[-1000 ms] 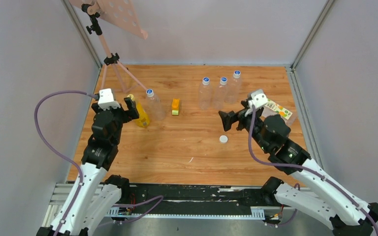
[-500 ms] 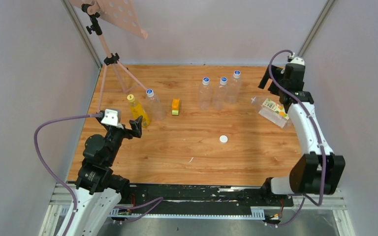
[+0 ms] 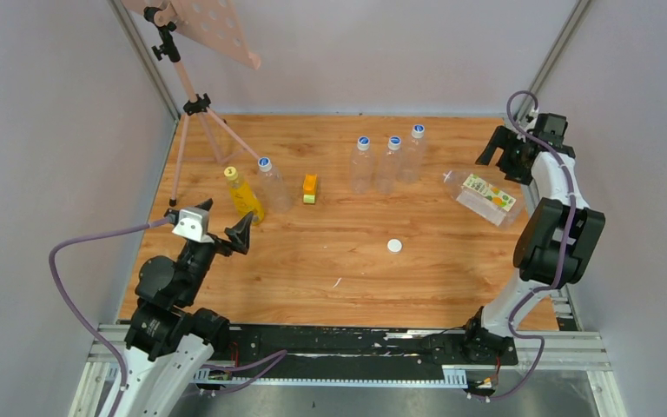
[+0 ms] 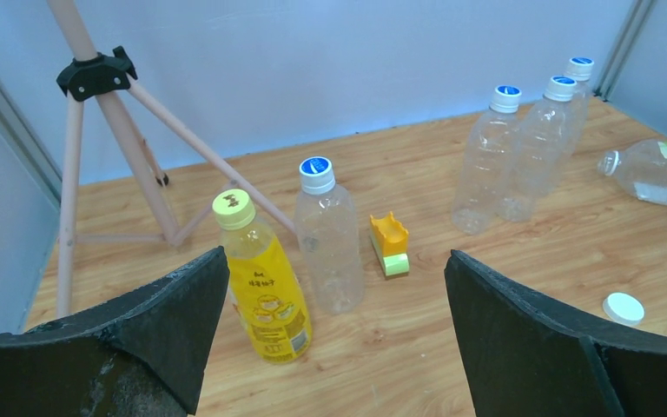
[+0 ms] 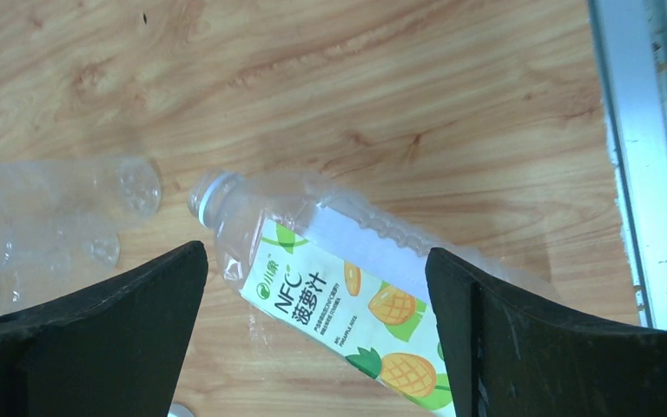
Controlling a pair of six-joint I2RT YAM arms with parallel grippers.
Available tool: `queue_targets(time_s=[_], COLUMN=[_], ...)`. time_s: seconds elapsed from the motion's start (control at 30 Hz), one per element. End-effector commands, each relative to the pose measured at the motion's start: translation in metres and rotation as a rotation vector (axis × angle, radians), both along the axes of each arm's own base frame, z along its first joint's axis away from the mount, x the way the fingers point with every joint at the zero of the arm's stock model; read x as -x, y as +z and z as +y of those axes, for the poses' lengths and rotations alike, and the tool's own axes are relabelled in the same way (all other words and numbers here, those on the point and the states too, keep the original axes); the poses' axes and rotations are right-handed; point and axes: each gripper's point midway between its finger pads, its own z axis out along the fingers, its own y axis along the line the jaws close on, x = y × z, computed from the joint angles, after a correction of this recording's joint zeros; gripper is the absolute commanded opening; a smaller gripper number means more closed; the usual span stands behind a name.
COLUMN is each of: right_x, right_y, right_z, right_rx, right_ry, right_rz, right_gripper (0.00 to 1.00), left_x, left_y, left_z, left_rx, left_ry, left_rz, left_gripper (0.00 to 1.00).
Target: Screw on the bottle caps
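Right claw (image 3: 502, 161) has swung to the table (image 3: 452, 261) edge, above labelled bottle (image 3: 485, 193).

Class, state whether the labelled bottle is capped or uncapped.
Uncapped: the labelled bottle lies on its side with a bare neck; the white cap lies apart.

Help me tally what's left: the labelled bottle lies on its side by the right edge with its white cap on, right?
No: the labelled bottle lies on its side there, but uncapped. The right wrist view shows its bare neck; the white cap lies loose on the table in the top view.
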Motion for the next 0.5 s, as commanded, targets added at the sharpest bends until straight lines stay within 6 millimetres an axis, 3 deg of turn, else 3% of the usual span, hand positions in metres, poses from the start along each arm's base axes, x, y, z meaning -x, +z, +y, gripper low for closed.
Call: queue_targets(time_s=[0.0,0.3,0.47], right_x=[0.017,0.064,0.092], right_y=[-0.017,-0.024,-0.029], right_z=[0.017,0.049,0.084], right_rx=[-0.082,-0.192,-0.212], right_ry=[0.105,0.115,0.141], right_rz=[0.055,0.138,0.211], right_gripper=[0.97,0.94,0.93], left_x=[0.004,0.013,0.014], left_y=[0.004,0.009,0.007], left_z=[-0.002,-0.008,-0.009], left_rx=[-0.004,0.016,0.014], left_ry=[-0.019,-0.062,-0.07], left_rz=[-0.031,-0.037,-0.032], left_gripper=[1.0,1.0,1.0])
